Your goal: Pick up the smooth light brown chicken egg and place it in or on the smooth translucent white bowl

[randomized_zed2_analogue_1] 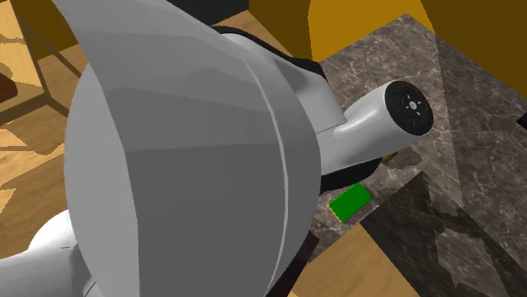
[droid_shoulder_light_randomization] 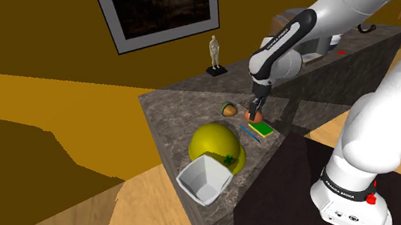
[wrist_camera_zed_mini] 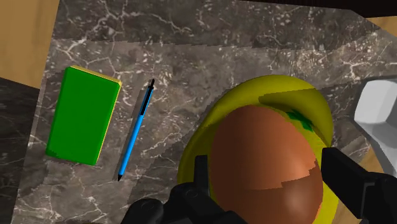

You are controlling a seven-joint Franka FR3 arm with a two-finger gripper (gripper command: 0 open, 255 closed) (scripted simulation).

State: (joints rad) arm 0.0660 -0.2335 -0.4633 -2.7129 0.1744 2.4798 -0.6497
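My jaws were closed on the egg (wrist_camera_zed_mini: 264,165), one black finger pressed to each side of it. The fingers (wrist_camera_zed_mini: 347,181) stood only as far apart as the egg was wide. It was a smooth reddish-brown egg, and in the shoulder view it (droid_shoulder_light_randomization: 253,114) hung at the tip of my hand, just above the dark marbled worktop (droid_shoulder_light_randomization: 175,107).

In the wrist view a rounded yellow dome (wrist_camera_zed_mini: 280,89) with a small green mark on it lay beyond the egg, which covered a good part of it. The bowl (wrist_camera_zed_mini: 378,111) showed past the dome as a pale grey-white corner.

From the shoulder camera the bowl (droid_shoulder_light_randomization: 205,179) was white with angular walls. It sat at the worktop's near corner, close to the yellow dome (droid_shoulder_light_randomization: 212,144) and apart from the egg.

A flat green block (wrist_camera_zed_mini: 83,114) with a yellow edge lay on the marble off to one side of my fingers. A blue pen (wrist_camera_zed_mini: 135,130) lay between the block and the dome, touching neither. In the second exterior view my own white arm (randomized_zed2_analogue_1: 211,152) took up most of the picture, with the green block (randomized_zed2_analogue_1: 350,202) peeping out beneath it.

Farther back on the worktop were a small brown-and-green nut-like thing (droid_shoulder_light_randomization: 229,109) and a pale statuette (droid_shoulder_light_randomization: 216,53), with a framed picture (droid_shoulder_light_randomization: 160,8) on the ochre wall above.
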